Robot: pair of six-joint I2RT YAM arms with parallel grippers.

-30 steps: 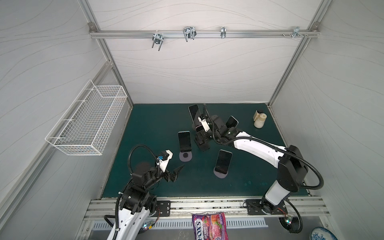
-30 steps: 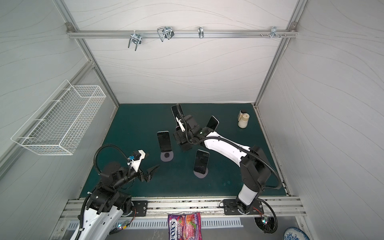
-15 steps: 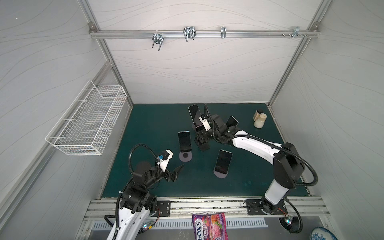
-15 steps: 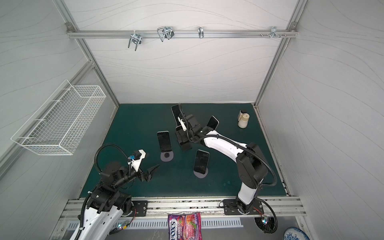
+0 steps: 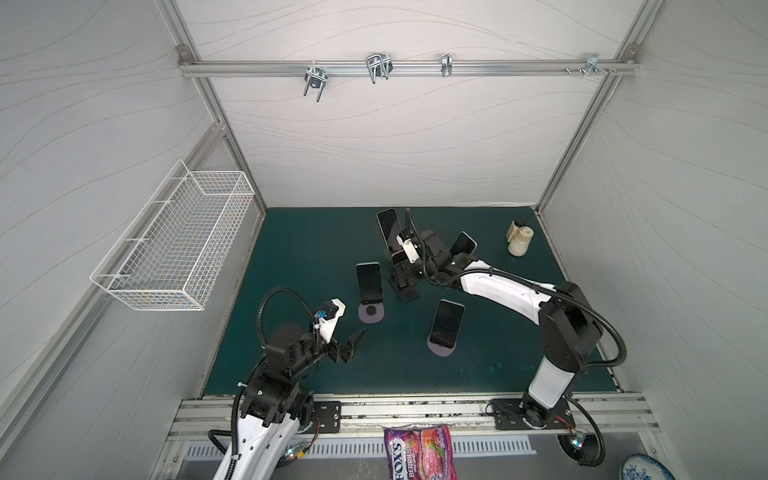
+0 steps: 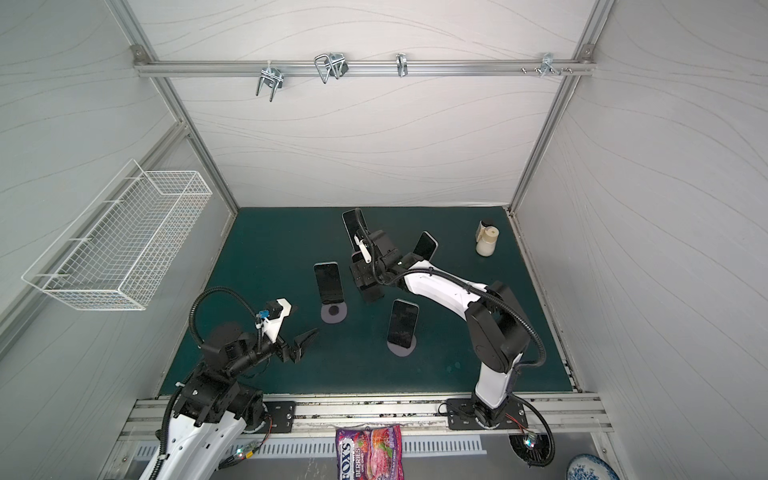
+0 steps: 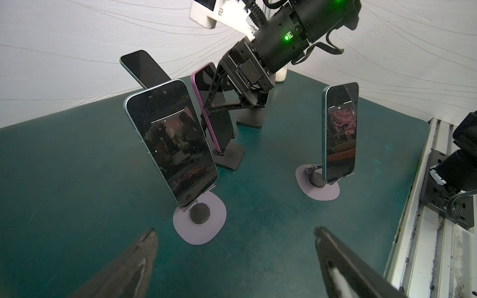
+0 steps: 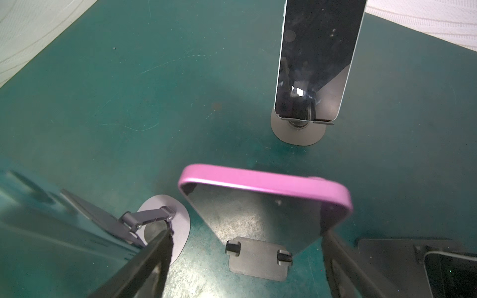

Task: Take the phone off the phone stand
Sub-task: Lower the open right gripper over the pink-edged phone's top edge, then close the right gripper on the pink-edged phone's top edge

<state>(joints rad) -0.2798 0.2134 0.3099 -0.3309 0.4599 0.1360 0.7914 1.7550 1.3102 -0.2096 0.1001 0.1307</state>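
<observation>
R end effector (image 8: pixel 247 231) astride purple phone (image 8: pixel 253 206)

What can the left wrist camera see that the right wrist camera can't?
Only the left wrist view: the open left gripper, a green light on the right arm, and the silver metal rail beside the mat. Only the right wrist view: both small black hooks of the flat black stand, side by side. Both: the purple-edged phone with the right gripper straddling it, the dark green mat, and dark-screened phones on round grey stands.
</observation>
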